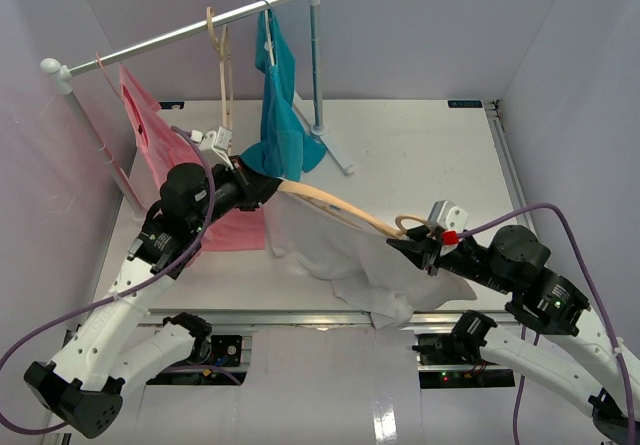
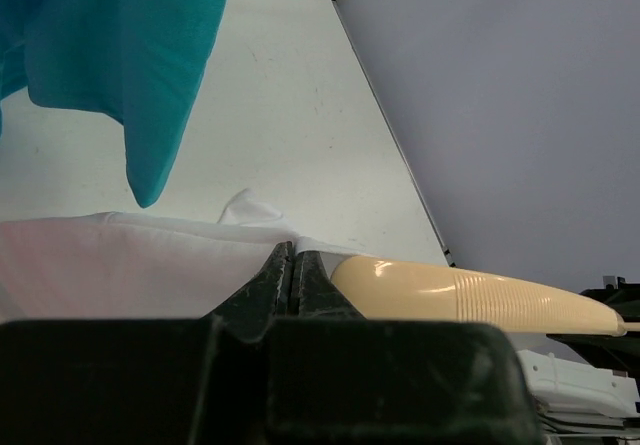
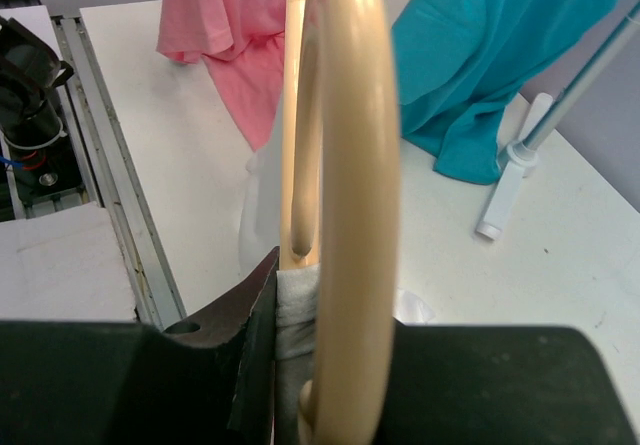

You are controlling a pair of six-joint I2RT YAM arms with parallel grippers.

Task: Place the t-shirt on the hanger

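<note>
The white t-shirt (image 1: 320, 250) lies crumpled on the table (image 1: 420, 155) and hangs from the beige hanger (image 1: 335, 208), which is held slanted above the table between the two arms. My left gripper (image 1: 268, 191) is at the hanger's far left end, shut on the t-shirt's edge (image 2: 110, 265) right beside the hanger's arm (image 2: 470, 295); its tips (image 2: 292, 257) are pressed together. My right gripper (image 1: 425, 253) is shut at the hook end, clamping the hanger (image 3: 350, 165) with a fold of white cloth (image 3: 297, 310) against one finger (image 3: 245, 330).
A clothes rack (image 1: 190, 33) stands at the back with a second beige hanger (image 1: 222, 65), a teal-blue garment (image 1: 280, 105) and a pink garment (image 1: 160, 150) on a thin pink hanger. The rack's post and foot (image 1: 325, 130) stand behind the t-shirt. Walls close in left, back and right.
</note>
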